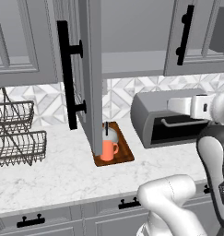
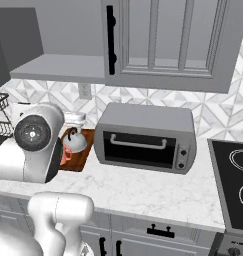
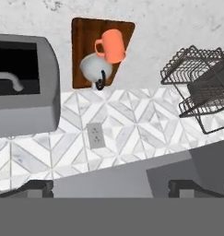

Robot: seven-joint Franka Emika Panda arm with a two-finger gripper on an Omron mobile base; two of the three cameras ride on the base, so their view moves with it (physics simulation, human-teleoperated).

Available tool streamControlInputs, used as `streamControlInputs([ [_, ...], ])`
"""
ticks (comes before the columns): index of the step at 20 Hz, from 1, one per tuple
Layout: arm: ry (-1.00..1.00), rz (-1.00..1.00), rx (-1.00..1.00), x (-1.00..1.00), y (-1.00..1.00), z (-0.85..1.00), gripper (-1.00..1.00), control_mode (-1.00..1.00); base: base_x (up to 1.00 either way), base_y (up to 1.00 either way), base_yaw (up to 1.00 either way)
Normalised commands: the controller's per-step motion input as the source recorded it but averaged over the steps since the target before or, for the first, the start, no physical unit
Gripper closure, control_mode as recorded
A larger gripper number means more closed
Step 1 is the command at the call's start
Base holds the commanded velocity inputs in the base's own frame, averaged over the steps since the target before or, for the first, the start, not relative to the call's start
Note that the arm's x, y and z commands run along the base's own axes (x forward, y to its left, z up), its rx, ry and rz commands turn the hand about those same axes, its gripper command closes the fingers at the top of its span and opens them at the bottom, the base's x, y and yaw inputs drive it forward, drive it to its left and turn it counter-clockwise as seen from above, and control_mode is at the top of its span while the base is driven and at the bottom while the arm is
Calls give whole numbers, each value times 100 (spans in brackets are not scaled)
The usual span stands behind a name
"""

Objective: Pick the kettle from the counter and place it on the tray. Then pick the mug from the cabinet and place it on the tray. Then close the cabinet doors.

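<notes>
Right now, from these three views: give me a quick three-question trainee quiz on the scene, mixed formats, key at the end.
1. True or false: the small orange-coral cylindrical mug stands on the flat reddish-brown wooden tray.
2. Multiple choice: the small squat white-grey kettle with the black arched handle is (A) inside the upper cabinet, (B) on the tray beside the mug, (C) on top of the toaster oven.
3. Fill in: the tall grey panelled cabinet door with the long black bar handle stands ____.

Key:
1. True.
2. B.
3. Open; it swings out over the white marble-patterned counter, so closing the doors is what remains. The dark fingers stand wide apart, empty.
</notes>
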Motion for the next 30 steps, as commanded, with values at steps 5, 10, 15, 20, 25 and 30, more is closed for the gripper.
streamControlInputs([
  [5,-52,0,0,76,38,-16,-100,-100,0,0,0],
  [10,-40,-17,-18,20,51,-18,-100,-100,0,0,0],
  [15,-26,-34,-38,11,38,-42,-100,-100,0,0,0],
  [20,-56,-35,-43,6,9,-36,-100,-100,0,0,0],
  [25,-66,-40,-46,-11,6,-29,-100,-100,0,0,0],
  [30,-66,-30,-38,-14,0,-32,-100,-100,0,0,0],
])
